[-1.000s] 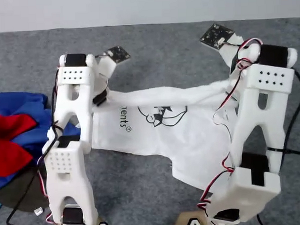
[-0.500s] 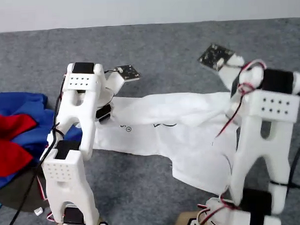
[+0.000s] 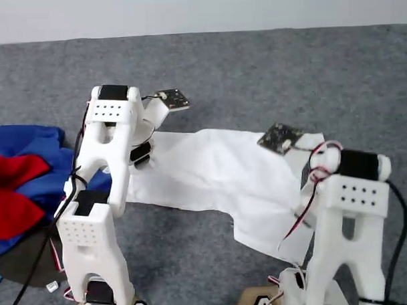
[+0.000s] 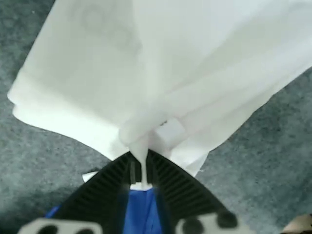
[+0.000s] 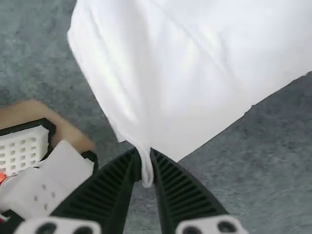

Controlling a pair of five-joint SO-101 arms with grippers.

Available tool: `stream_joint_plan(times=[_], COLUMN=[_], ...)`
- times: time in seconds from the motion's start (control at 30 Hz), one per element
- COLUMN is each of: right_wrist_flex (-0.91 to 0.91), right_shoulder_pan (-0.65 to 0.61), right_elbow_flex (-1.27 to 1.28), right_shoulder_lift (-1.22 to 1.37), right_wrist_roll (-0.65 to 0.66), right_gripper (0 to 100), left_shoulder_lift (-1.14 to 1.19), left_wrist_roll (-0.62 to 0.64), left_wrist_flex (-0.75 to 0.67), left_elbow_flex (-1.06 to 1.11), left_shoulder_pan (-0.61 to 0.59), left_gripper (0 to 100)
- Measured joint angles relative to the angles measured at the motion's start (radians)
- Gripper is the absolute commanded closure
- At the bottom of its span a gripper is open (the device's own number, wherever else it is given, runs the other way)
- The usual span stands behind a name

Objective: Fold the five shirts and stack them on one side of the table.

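Observation:
A white shirt [image 3: 218,175] lies across the middle of the grey table, its far half folded toward the near side so the print is hidden. My left gripper [image 4: 139,163] is shut on a bunched edge of the white shirt [image 4: 161,73] at its left end, under the left arm [image 3: 110,149]. My right gripper [image 5: 144,168] is shut on an edge of the white shirt [image 5: 195,73] at its right end, by the right arm [image 3: 345,201]. Blue [image 3: 29,145] and red [image 3: 14,192] shirts lie heaped at the left edge.
The heap at the left also holds a dark garment [image 3: 20,262]. Grey carpet-like table surface [image 3: 241,71] stretches bare behind the shirt. The arm bases and a tan board [image 5: 29,114] sit at the near edge.
The right gripper has carried the shirt's far right edge toward the near side, folding the shirt over and covering its print. The left arm shifted slightly right early on, then held.

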Motion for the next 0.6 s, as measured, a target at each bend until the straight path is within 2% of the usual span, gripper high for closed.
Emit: stream_joint_plan(times=[0.37,0.6], right_wrist_flex=[-0.098,-0.100], right_shoulder_pan=[0.000,0.002], right_elbow_flex=[0.198,0.249], right_shoulder_lift=[-0.074,-0.083], right_wrist_roll=[-0.003,-0.003], right_gripper=[98.8,98.8], left_shoulder_lift=[0.000,0.000], left_wrist_roll=[0.000,0.000], left_wrist_flex=[0.000,0.000], left_elbow_flex=[0.000,0.000], left_shoulder_pan=[0.000,0.000], left_gripper=[99,94])
